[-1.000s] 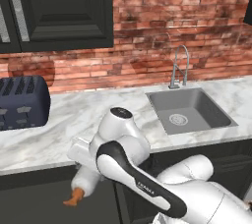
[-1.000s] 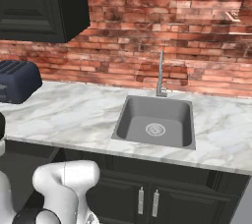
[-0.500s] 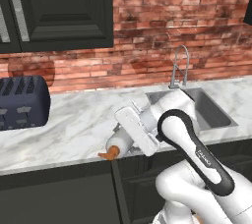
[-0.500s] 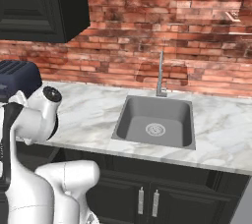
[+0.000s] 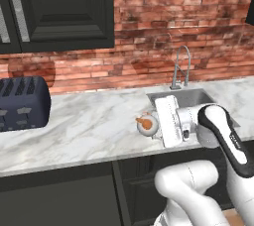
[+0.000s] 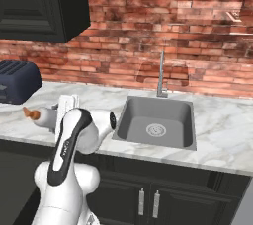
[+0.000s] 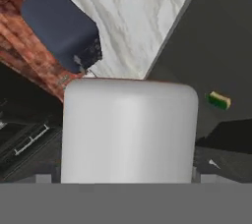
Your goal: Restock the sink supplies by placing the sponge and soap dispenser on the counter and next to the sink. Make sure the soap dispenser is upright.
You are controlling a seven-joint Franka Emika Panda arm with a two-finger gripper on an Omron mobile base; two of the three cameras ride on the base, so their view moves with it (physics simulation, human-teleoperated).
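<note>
Clearly the hand (image 5: 158, 125) grips the soap dispenser (image 5: 148, 124), a smooth, rounded white bottle with an orange-brown pump nozzle, its jaws spread wide across the bottle's body. The bottle lies on its side in the grip, nozzle pointing toward the toaster (image 5: 22, 102), a boxy dark-blue appliance with slots on top. It hangs over the front part of the worktop (image 5: 94, 126), a white marble slab with grey veining, just left of the sink (image 6: 157, 122), a matte grey rectangular basin with a round metal drain and a slim curved chrome faucet (image 6: 161, 76). Rough red brick lines the wall behind. From the hand camera, the sponge (image 7: 218, 100), a small green-and-yellow block, seems to lie on a dark surface beyond the worktop's edge.
</note>
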